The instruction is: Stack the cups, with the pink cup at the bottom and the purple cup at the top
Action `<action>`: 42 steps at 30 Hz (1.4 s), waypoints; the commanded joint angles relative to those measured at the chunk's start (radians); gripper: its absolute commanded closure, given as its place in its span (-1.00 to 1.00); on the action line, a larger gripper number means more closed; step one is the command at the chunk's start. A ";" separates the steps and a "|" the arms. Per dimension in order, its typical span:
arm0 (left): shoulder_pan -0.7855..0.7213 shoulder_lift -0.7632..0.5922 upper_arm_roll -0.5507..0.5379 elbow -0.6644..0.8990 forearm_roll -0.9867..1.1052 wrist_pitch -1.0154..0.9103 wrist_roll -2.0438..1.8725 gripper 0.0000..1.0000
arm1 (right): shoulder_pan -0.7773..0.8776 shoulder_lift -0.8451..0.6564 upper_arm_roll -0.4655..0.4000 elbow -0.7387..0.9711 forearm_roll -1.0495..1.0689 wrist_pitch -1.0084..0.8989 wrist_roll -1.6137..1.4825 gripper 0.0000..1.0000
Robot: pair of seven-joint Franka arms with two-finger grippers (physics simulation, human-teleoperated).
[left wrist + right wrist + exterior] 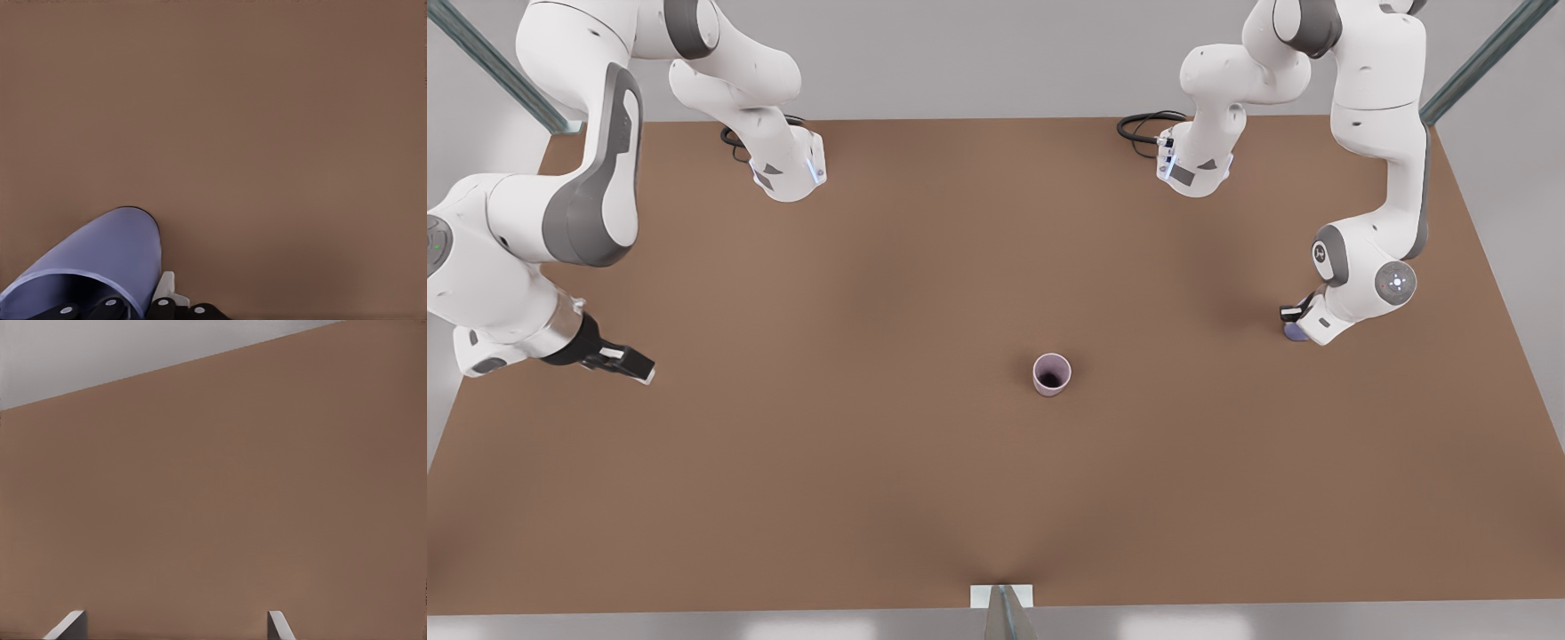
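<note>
While it is down at the worktop point(925, 498) near the front view's right edge, the left gripper point(1295, 322) sits at the purple cup point(1294, 332), and the left wrist view shows that cup point(100, 263) right against the gripper's black finger hardware, one pale fingertip point(167, 288) just beside its outer wall; whether the fingers are actually clamped on it cannot be told. The purple cup is mostly hidden under the hand in the front view, with a lavender sliver showing at the worktop surface. Well apart from it, toward the middle of the brown worktop, the pink cup point(1051, 373) stands upright with its mouth facing up. Over at the front view's left, the right gripper point(643, 372) hangs above the worktop, its fingers point(69, 625) spread wide and nothing between them. Both arms' bases stand at the far edge of the worktop.
</note>
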 commanded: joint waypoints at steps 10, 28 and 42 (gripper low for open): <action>-0.084 -0.028 -0.057 0.167 -0.001 -0.181 -0.129 0.57 | -0.001 0.000 -0.006 0.002 0.005 0.049 -0.325 -1.00; -0.339 0.432 -0.514 1.129 -0.070 -0.520 -0.922 0.57 | -0.002 0.002 -0.002 0.000 0.010 0.090 -0.324 -1.00; -0.435 0.438 -0.512 1.112 0.028 -0.563 -0.948 0.57 | -0.004 0.002 -0.002 0.000 0.013 0.090 -0.325 -1.00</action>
